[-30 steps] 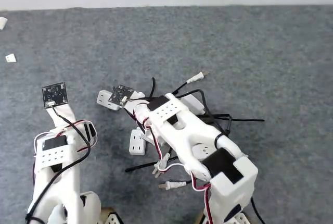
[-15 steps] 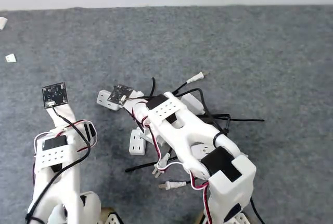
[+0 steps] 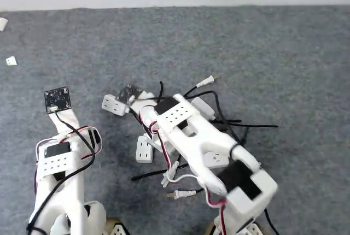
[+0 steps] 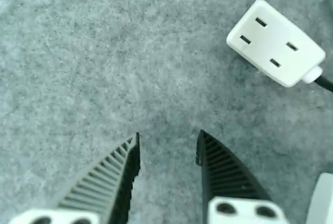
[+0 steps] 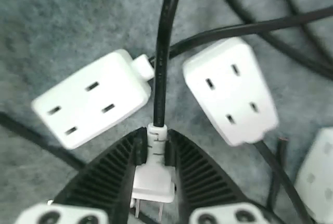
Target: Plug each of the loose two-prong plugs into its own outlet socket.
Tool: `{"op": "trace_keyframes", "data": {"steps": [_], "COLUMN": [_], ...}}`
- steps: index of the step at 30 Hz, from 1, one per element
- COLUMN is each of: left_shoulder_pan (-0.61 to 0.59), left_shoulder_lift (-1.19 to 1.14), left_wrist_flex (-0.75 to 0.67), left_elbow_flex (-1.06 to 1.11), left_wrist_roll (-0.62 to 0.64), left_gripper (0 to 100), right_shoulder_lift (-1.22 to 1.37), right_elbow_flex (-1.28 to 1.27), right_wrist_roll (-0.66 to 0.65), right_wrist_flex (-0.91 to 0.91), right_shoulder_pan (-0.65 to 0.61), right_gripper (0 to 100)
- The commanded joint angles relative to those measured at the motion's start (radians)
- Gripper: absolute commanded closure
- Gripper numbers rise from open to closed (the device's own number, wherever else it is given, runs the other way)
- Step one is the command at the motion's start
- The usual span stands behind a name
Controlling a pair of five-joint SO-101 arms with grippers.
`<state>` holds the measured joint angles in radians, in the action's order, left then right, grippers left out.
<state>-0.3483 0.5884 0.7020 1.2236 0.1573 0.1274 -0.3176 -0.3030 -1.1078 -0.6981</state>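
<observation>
Right tool (image 5: 154,136): pinching a white two-prong plug (image 5: 153,179), prongs turned away from nearby outlet block (image 5: 91,99). Left tool (image 4: 169,138): spread, empty, beside a separate outlet block (image 4: 276,41). Progress: apparently none seated; another loose plug (image 3: 206,81) lying unplugged on surface (image 3: 284,49).

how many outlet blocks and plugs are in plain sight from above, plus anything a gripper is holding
outlet blocks in the high view: 3
plugs lying free: 3
plug in the right gripper: 1
total: 7
</observation>
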Motion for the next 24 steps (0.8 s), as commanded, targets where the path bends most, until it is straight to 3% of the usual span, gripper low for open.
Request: {"op": "trace_keyframes", "data": {"steps": [1,5,9,12,18,24], "left_shoulder_pan": [0.006,0.044,0.132,0.201,0.259,0.302], "left_shoulder_lift": [-0.003,-0.003,-0.048,-0.183,-0.42,-0.422], "left_wrist_flex": [-0.015,-0.005,0.003,0.031,0.215,0.219], "left_elbow_flex": [-0.056,-0.058,-0.087,-0.182,-0.375,-0.363], "left_wrist_roll": [0.011,0.011,0.002,-0.089,-0.293,-0.344], "left_gripper": [83,83,83,83,88,93], "right_shoulder_lift": [-0.199,-0.395,-0.582,-0.723,-0.929,-0.974], "right_elbow_flex": [-0.046,-0.218,-0.382,-0.482,-0.62,-0.64], "right_wrist_roll": [0.055,0.163,0.16,0.16,0.129,0.127], "right_wrist_flex": [-0.002,0.107,0.219,0.257,0.312,0.312], "right_shoulder_pan": [-0.002,0.005,-0.008,-0.042,-0.065,-0.067], "right_gripper": [99.0,99.0,99.1,99.1,99.1,99.1]}}
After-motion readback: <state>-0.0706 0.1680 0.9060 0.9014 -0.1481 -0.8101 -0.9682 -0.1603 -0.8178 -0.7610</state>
